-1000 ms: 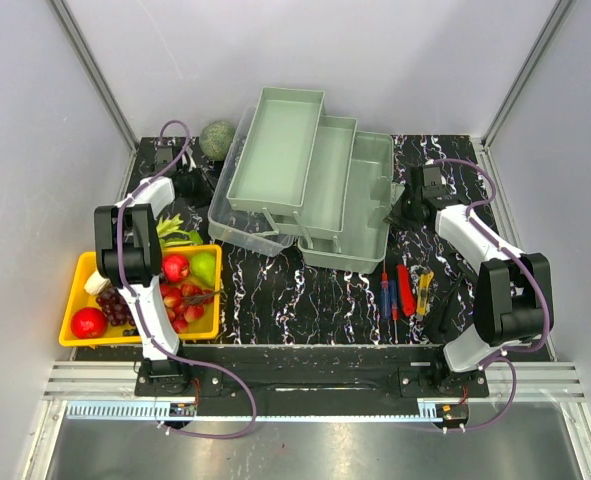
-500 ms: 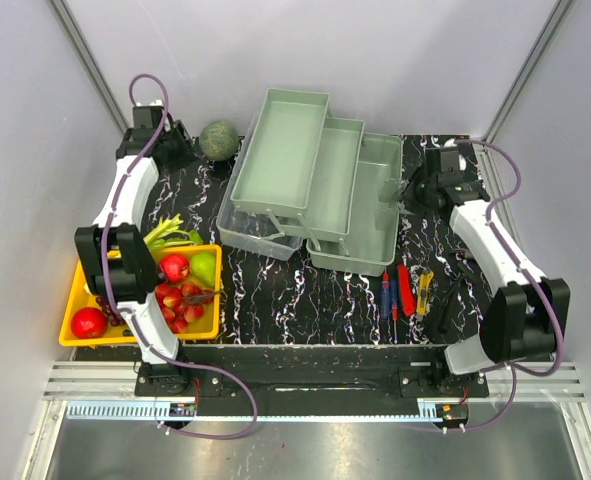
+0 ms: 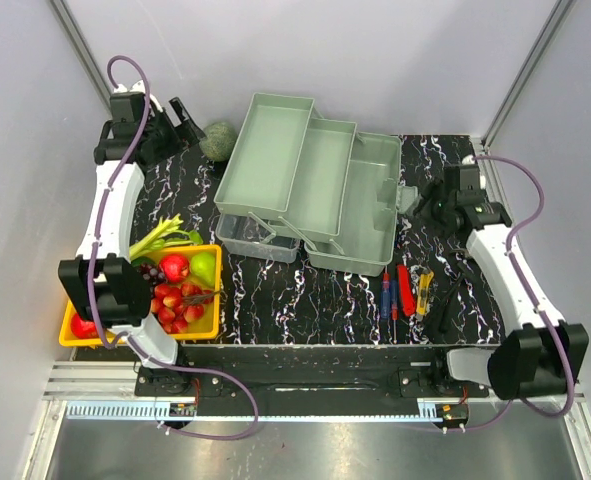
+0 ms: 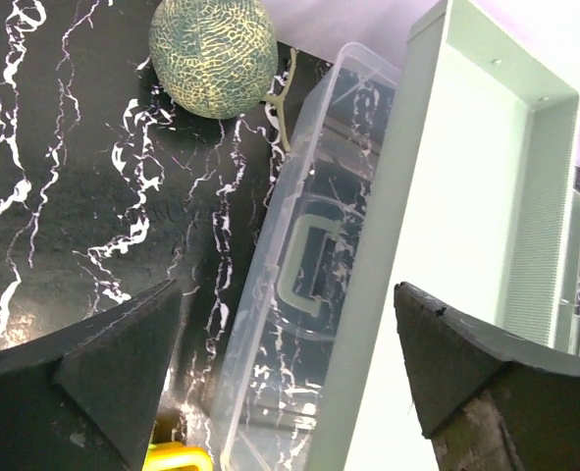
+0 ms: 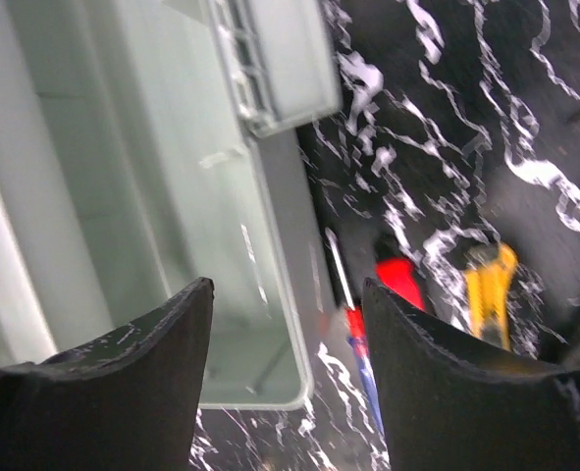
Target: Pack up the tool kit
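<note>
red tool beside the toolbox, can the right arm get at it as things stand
Probably yes. The red tool lies uncovered on the table, between a blue screwdriver and a yellow tool, and the right pincer hangs open and empty nearby.

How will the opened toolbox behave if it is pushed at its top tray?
The toolbox looks empty and thin-walled, so it is probably light and apt to slide on the smooth table. Its top tray stands out on hinged links, so a push there likely folds the trays in rather than shifting the box. The clear lid probably flexes.
</note>
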Available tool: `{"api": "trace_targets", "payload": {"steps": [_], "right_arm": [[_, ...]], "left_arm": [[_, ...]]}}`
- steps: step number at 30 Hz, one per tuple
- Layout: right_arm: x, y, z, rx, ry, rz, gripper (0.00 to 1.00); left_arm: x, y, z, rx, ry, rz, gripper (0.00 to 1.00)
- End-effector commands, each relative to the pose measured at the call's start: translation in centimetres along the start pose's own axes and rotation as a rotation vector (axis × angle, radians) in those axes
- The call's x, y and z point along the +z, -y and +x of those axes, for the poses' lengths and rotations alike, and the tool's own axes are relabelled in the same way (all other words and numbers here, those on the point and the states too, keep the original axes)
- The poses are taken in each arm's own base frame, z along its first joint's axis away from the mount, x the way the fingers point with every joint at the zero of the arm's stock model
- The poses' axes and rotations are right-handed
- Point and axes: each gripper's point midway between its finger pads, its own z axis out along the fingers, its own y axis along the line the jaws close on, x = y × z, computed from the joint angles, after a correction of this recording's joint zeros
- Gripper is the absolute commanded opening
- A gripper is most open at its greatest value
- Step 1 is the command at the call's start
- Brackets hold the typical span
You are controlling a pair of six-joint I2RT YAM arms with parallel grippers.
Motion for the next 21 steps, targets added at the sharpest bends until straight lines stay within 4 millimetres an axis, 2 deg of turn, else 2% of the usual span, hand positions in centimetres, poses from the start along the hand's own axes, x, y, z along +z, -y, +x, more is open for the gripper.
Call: {"api": "trace_targets", "payload": {"steps": [1, 6, 10, 13, 16, 21], "right_arm": [[-2.4, 3.8, 3.3, -0.044, -0.067, 0.076, 0.69], [-2.3, 7.6, 9.0, -0.011, -0.204, 0.137, 0.71], [-1.5, 8.4, 12.3, 0.020, -0.297, 0.120, 0.70], [-0.6, 9.0, 14.5, 0.033, -0.355, 0.107, 0.68], [0.3, 9.8, 16.4, 0.047, -0.409, 0.113, 0.67], [1.6, 10.3, 16.7, 0.064, -0.411, 0.148, 0.65]], "left_arm": [[-4.4, 2.9, -1.8, 0.010, 0.076, 0.091, 0.98], [-7.3, 5.2, -2.2, 0.026, 0.097, 0.182, 0.99], [-9.9, 8.1, -3.1, 0.067, 0.118, 0.308, 0.99], [-11.6, 10.6, -3.1, 0.098, 0.108, 0.444, 0.99], [-12.8, 12.3, -2.7, 0.124, 0.100, 0.524, 0.99], [-13.4, 13.0, -2.3, 0.138, 0.091, 0.555, 0.99]]}}
